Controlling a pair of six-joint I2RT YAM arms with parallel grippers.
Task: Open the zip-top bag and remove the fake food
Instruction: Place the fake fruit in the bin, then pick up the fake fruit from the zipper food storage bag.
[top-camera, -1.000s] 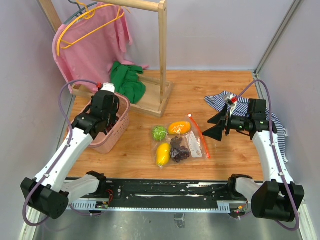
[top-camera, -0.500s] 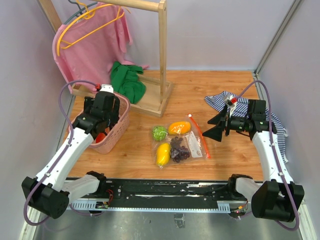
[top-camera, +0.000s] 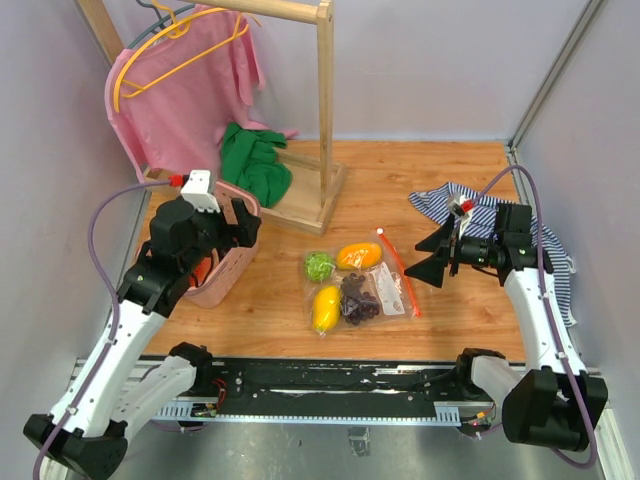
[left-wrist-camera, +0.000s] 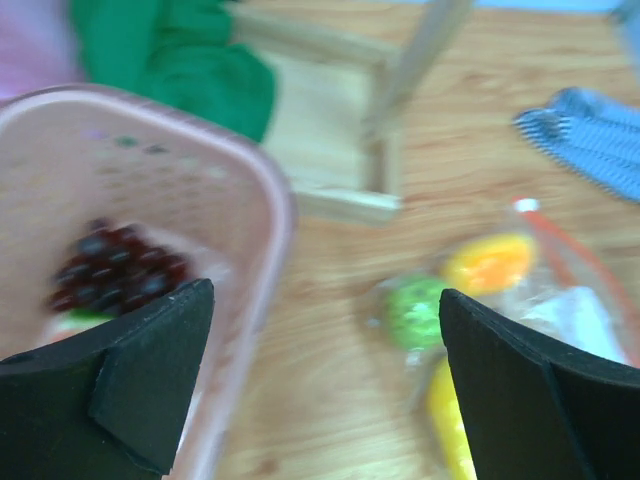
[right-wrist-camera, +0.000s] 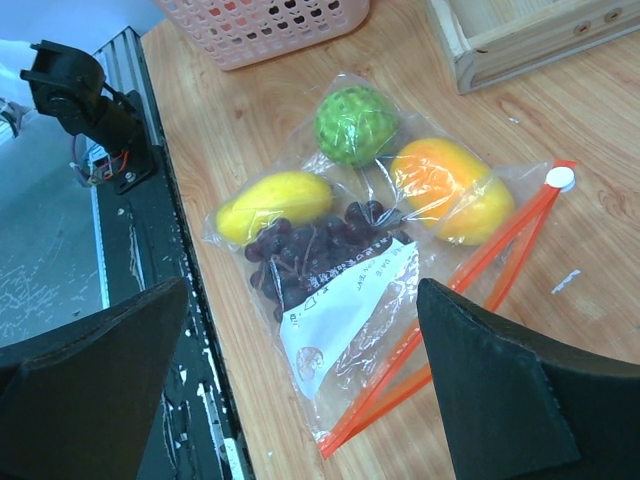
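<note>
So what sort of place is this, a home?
Probably a robot test booth, not a home: two black-and-white robot arms bolted to a metal rail at the edge of a walled-in wooden tabletop, with props like a wooden clothes rack and a clear zip-top bag of plastic toy fruit.

The clear crinkly plastic zip-top bag (right-wrist-camera: 505, 195) is glossy and wrinkled, with a smooth red-orange plastic zip strip (right-wrist-camera: 535, 205) and a white paper-like label (right-wrist-camera: 340, 315). Inside it, the yellow oval plastic fruit (right-wrist-camera: 272, 203) looks smooth and the green round plastic ball (right-wrist-camera: 355, 122) looks bumpy. The wooden surface (top-camera: 420, 180) shows a satin grain. The pink perforated plastic basket (right-wrist-camera: 270, 25) has a slight sheen, and the blue-striped cloth (left-wrist-camera: 590, 125) looks soft and matt.
</note>
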